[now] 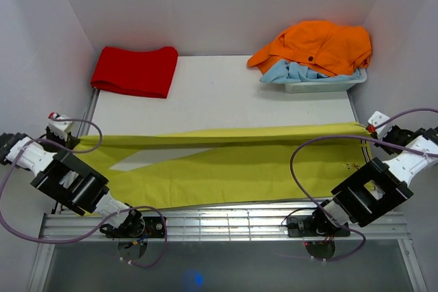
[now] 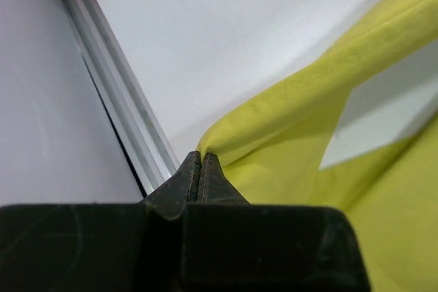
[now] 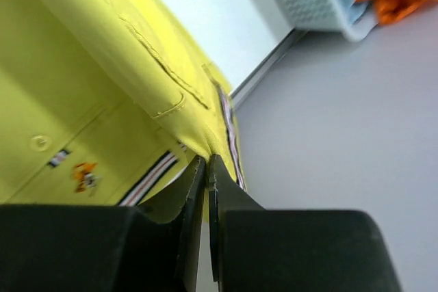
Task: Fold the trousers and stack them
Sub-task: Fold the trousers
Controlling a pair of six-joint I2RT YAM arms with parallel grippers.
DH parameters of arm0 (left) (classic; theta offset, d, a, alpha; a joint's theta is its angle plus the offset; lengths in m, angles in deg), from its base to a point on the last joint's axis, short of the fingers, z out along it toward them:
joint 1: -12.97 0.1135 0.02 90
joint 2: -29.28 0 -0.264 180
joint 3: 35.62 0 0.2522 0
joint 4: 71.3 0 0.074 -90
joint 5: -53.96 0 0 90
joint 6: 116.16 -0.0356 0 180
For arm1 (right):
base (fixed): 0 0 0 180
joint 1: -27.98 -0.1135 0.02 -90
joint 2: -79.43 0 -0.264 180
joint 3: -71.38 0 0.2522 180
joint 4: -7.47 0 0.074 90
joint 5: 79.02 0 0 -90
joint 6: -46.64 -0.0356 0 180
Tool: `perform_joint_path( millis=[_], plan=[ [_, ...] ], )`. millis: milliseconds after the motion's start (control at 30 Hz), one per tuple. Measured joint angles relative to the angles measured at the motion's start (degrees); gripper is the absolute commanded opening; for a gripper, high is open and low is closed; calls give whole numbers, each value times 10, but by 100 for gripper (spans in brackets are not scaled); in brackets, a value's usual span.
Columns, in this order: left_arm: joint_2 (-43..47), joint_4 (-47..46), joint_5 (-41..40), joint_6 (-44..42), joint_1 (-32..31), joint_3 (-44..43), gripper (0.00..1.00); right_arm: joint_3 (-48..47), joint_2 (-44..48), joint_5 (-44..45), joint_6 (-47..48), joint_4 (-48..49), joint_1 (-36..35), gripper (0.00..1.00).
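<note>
STATE: trousers (image 1: 226, 165) stretched between left and right edges of worktop (image 1: 219, 94) | JAWS: left jaws pinch leg end, right jaws pinch waistband | PROGRESS: folding judged barely begun, stacking outstanding

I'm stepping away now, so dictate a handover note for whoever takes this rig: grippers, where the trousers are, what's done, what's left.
Left gripper: shut on the trousers at the leg end.
Right gripper: shut on the waistband edge.
Trousers: stretched across the near table between both grippers, waist on the right.
Done: spread out and gripped at both ends; no finished fold visible.
Left: fold them up, then stack, probably by the folded red garment far left.
</note>
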Motion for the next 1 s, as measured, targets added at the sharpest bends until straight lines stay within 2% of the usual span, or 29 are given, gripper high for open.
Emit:
perform_joint_path(
  millis=[200, 333, 500, 633, 867, 900, 967, 1000],
  plan=[
    [12, 100, -49, -161, 103, 96, 0, 60, -9, 23, 24, -103, 117, 8],
    [13, 151, -79, -206, 168, 120, 0, 99, -16, 59, 30, -132, 174, 8],
    [15, 191, -110, -228, 224, 119, 0, 127, -24, 106, 31, -134, 192, 8],
    [23, 186, -154, -236, 234, 142, 0, 158, -24, 149, 32, -116, 192, 8],
    [117, 81, -234, -244, 238, 301, 0, 217, -12, 222, 35, -64, 182, 8],
    [127, 61, -250, -245, 237, 327, 18, 225, -7, 232, 35, -56, 177, 8],
    [132, 39, -275, -248, 236, 353, 44, 229, -4, 245, 37, -50, 170, 8],
    [128, 37, -280, -248, 235, 352, 51, 229, -4, 248, 37, -50, 168, 8]
  ],
)
